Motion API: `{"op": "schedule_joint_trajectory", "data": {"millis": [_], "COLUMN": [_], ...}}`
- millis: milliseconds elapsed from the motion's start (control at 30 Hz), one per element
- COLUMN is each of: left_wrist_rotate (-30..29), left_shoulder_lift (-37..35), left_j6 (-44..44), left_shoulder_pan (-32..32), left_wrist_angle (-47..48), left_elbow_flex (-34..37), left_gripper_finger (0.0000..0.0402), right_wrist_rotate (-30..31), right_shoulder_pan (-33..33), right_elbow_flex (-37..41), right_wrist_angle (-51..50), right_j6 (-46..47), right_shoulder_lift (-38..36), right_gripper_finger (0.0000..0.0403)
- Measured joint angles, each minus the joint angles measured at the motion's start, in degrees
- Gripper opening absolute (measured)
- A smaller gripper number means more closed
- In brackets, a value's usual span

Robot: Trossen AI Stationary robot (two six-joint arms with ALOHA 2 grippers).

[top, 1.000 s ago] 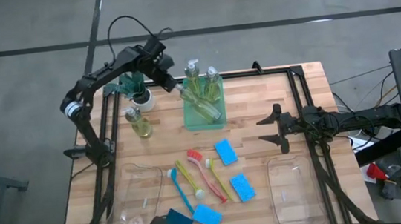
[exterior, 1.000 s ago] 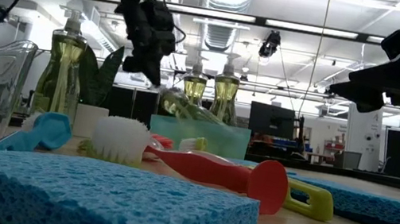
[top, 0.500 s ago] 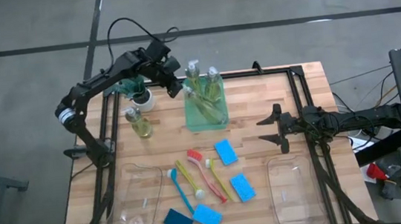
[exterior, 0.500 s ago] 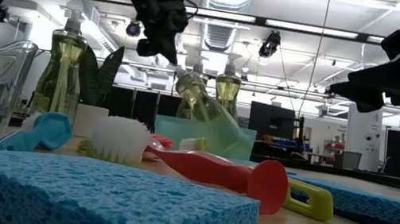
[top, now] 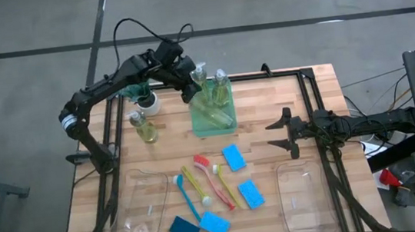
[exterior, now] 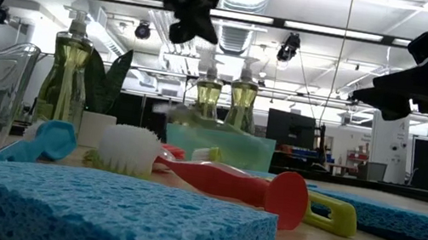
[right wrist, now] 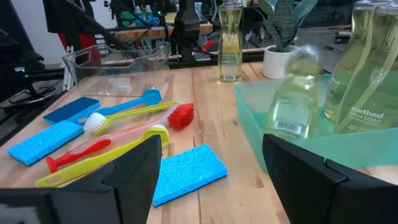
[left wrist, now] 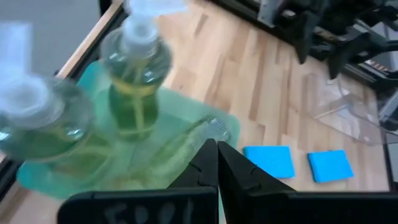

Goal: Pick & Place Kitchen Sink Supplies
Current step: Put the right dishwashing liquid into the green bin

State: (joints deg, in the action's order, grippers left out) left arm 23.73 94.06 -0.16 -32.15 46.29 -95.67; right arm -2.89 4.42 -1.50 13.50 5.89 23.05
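A green tray at the table's far middle holds two upright soap bottles. A third bottle is low in the tray and blurred in the right wrist view. Its pump end points at my left gripper. That gripper hangs shut above the tray's far-left corner and touches nothing. Another bottle stands on the table. Blue sponges and red, yellow and blue brushes lie in the middle. My right gripper waits open at the right.
A spiky plant in a white pot stands just left of the tray, beside my left arm. Clear bins sit near the front, one on the left and one on the right. A dark teal sponge lies at the front edge.
My left gripper has risen and gone a little toward the table's right, above the tray. The bottle lying in the tray was tipped up by its pump end half a second ago. It has since dropped back low into the tray, apart from the fingers.
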Motion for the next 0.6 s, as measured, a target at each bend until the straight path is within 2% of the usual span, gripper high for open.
{"op": "schedule_joint_trajectory", "data": {"millis": [167,333,433,600], "left_wrist_rotate": [-1.12,-9.70,-12.67,-13.92], "left_shoulder_lift": [0.01,-0.29,0.86,3.17], "left_j6": [-1.84,-3.21,-3.64,-3.52], "left_shoulder_pan": [0.61,0.23,-0.05,-0.27], "left_wrist_angle": [0.06,3.64,5.85,8.63], "left_elbow_flex": [0.01,0.26,0.83,2.55], "left_gripper_finger": [0.0000,0.0000,0.0003,0.0050], "right_wrist_rotate": [0.02,-0.01,0.02,0.02], "right_shoulder_pan": [-0.01,0.00,0.00,0.01], "right_elbow_flex": [0.00,0.00,0.00,0.00], "right_wrist_angle": [0.00,0.02,0.00,0.01], "right_j6": [0.00,0.05,-0.06,-0.06], "right_shoulder_lift": [0.04,0.03,0.04,0.02], "right_gripper_finger": [0.0282,0.0282,0.0278,0.0270]}}
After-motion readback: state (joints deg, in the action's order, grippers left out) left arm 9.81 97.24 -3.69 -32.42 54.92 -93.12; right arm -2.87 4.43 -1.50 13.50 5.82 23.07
